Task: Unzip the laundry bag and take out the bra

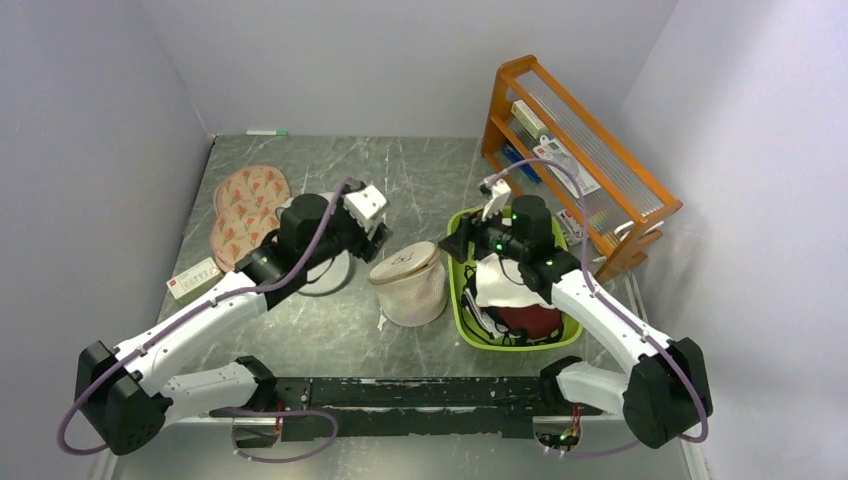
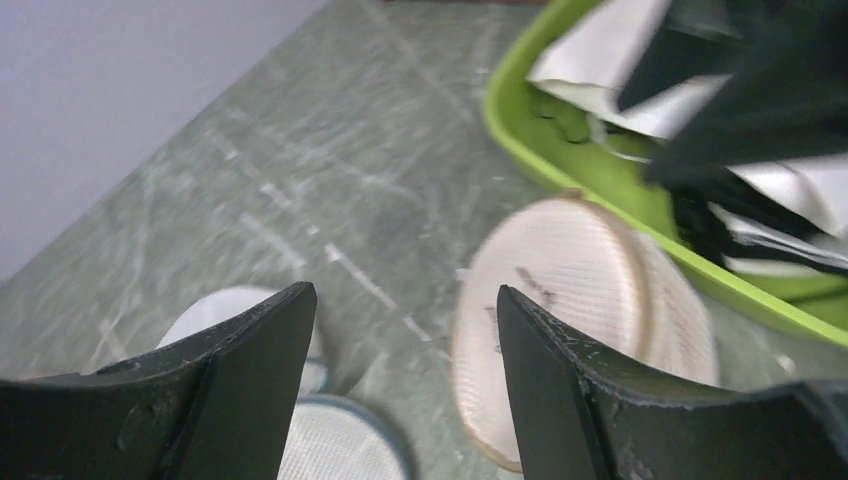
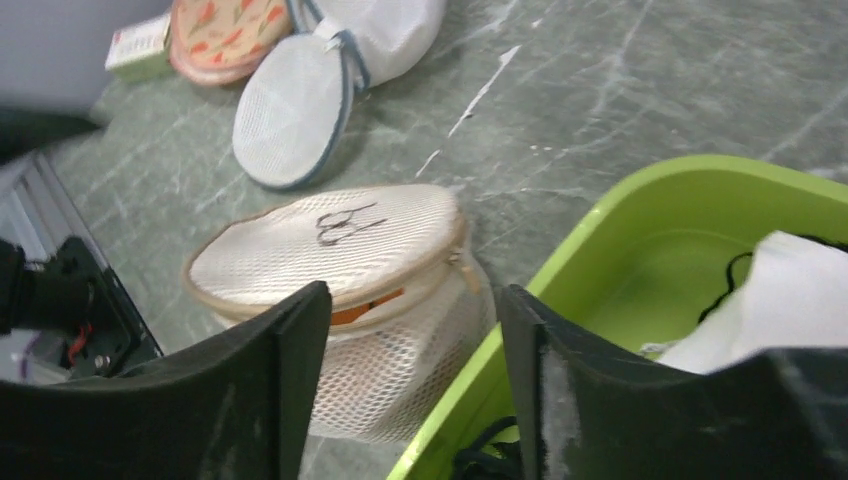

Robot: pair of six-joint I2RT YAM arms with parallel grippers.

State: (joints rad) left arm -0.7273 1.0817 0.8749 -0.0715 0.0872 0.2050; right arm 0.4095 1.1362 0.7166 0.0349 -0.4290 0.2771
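Observation:
The cream mesh laundry bag [image 1: 408, 283] stands between the two arms, its lid with the dark mark facing up. In the right wrist view the laundry bag [image 3: 330, 240] gapes a little along its zip, and an orange strip of the bra [image 3: 365, 308] shows in the gap. The rest of the bra is hidden inside. My left gripper [image 1: 378, 243] hovers just left of the bag. In its own view the left gripper [image 2: 405, 295] is open and empty, the bag [image 2: 570, 300] ahead of it. My right gripper [image 1: 452, 245] is open and empty on the bag's right, over the basket rim, and its wrist view shows the right gripper [image 3: 415, 290] the same.
A green basket [image 1: 462, 300] holding white, dark and maroon cloths sits right of the bag. A white mesh bag with grey rim [image 3: 290, 110] and a pink patterned bag [image 1: 245, 205] lie at the left, near a small box [image 1: 193, 280]. An orange wooden rack [image 1: 580, 150] stands at the back right.

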